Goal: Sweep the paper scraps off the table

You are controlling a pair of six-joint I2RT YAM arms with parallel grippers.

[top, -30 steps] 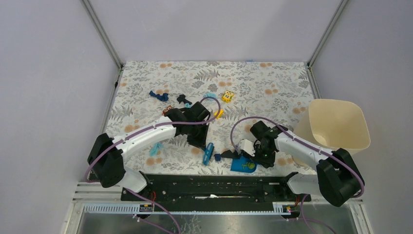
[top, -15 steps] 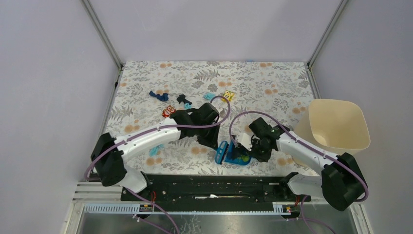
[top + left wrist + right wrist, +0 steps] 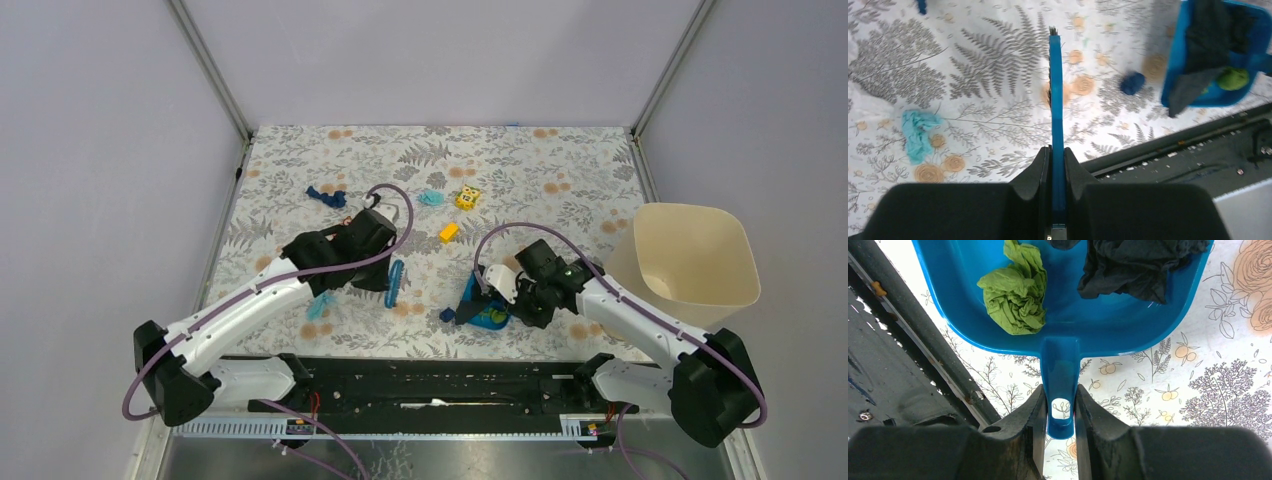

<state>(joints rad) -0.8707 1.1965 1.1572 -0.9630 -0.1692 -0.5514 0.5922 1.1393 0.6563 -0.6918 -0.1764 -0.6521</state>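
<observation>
My left gripper [image 3: 383, 272] [image 3: 1057, 159] is shut on the thin handle of a blue brush [image 3: 396, 284] [image 3: 1056, 95] whose bristles point down at the table [image 3: 560, 180]. My right gripper [image 3: 512, 298] [image 3: 1060, 412] is shut on the handle of the blue dustpan [image 3: 484, 310] [image 3: 1068, 330], which holds a green wad [image 3: 1017, 292] and a black wad [image 3: 1140, 262]. Loose paper scraps lie about: a dark blue one [image 3: 447, 315] [image 3: 1133, 82] just left of the pan, a light cyan one [image 3: 318, 306] [image 3: 918, 135] under the left arm, another dark blue [image 3: 325, 195] and a cyan [image 3: 432, 197] farther back.
A cream bin [image 3: 690, 255] stands at the right edge beside the right arm. A yellow block [image 3: 449, 232] and a small yellow toy [image 3: 467, 197] lie in the middle. The black base rail [image 3: 430, 380] runs along the near edge, close in front of the dustpan.
The left arm has swung the brush back to the left, away from the dustpan's mouth. The dustpan has shifted slightly in the right gripper's hold.
</observation>
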